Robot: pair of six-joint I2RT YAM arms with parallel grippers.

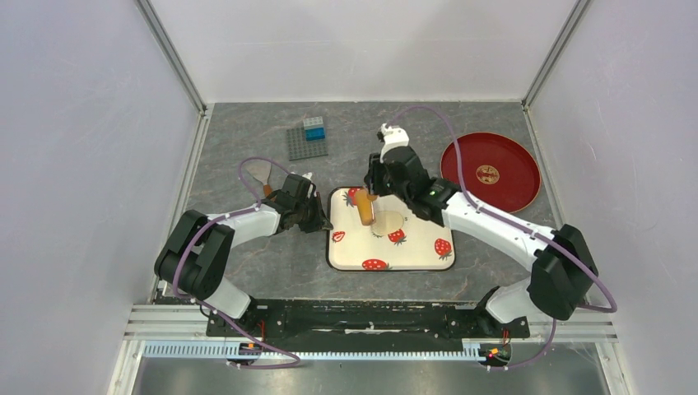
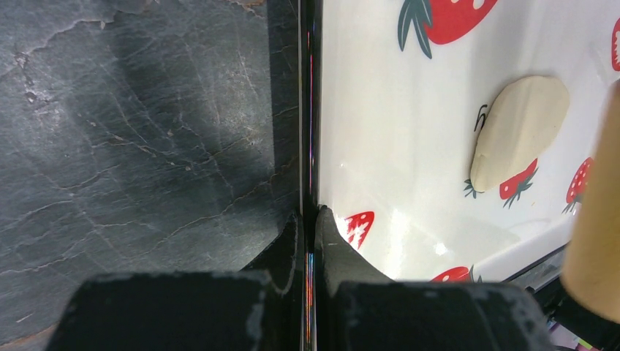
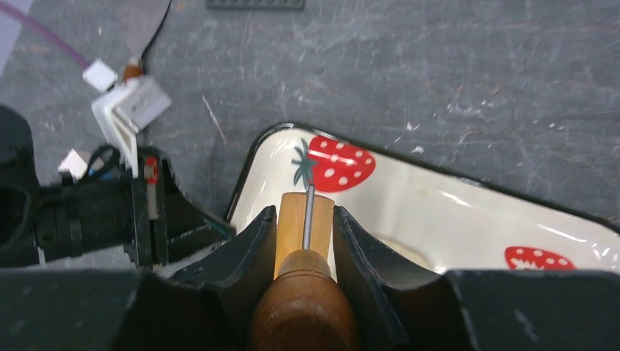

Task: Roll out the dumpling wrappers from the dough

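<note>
The right gripper [image 3: 305,219] is clamped on the turned wooden handle of a roller [image 3: 301,307], one finger on either side of the neck, with the barrel pointing down over the left part of a strawberry-print tray [image 3: 468,208]. Across from it, the left gripper [image 2: 308,216] is pinched narrow on the tray's black left rim, apparently to pin the tray down so it cannot slide under the rolling.

The dough [image 2: 519,131] lies near the middle of the tray as one flattened oval patch, partly covering a strawberry print. From above, the roller's near end sits at the dough's left edge. Whether it presses on the dough or hangs just above cannot be told.

Rolling looks to be the step in hand. The patch is already flat but reads as thick and lopsided, not yet a thin, even round, so the work seems partway done. The next move calls for setting the roller down and letting it go while the left grip holds the rim firm. Soft dough may stick to the barrel and lift off the glossy tray.

The tray rests on a grey slate table [image 1: 239,271]. A red plate [image 1: 461,169] sits well apart at the far right.
</note>
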